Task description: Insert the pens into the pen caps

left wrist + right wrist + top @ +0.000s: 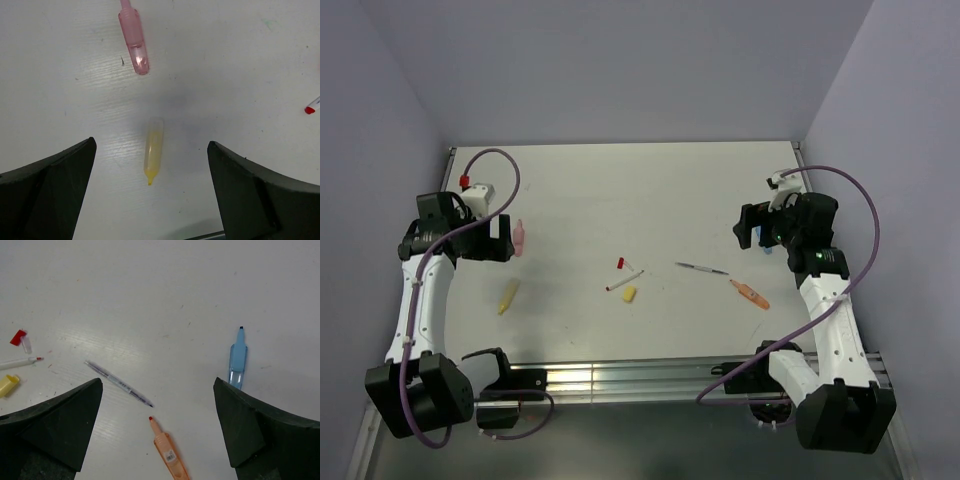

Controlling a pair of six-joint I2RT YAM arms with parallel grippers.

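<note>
My left gripper (151, 147) hangs open above a yellow pen (153, 150), which lies between its fingers without touching them. A pink pen (134, 42) lies just beyond. My right gripper (157, 385) is open over an orange pen (167, 450) and a thin grey pen (118, 383). A blue pen (237, 360) lies by its right finger. Mid-table lie a thin white pen (624, 281), a red cap (621, 264) and a yellow cap (630, 294). From above, the left gripper (498, 240) sits beside the pink pen (521, 237) and the right gripper (750, 226) is at the right.
The white table (620, 190) is boxed in by grey walls at the back and both sides. A metal rail (620, 378) runs along its near edge between the arm bases. A purple cable (500, 160) loops over the left arm.
</note>
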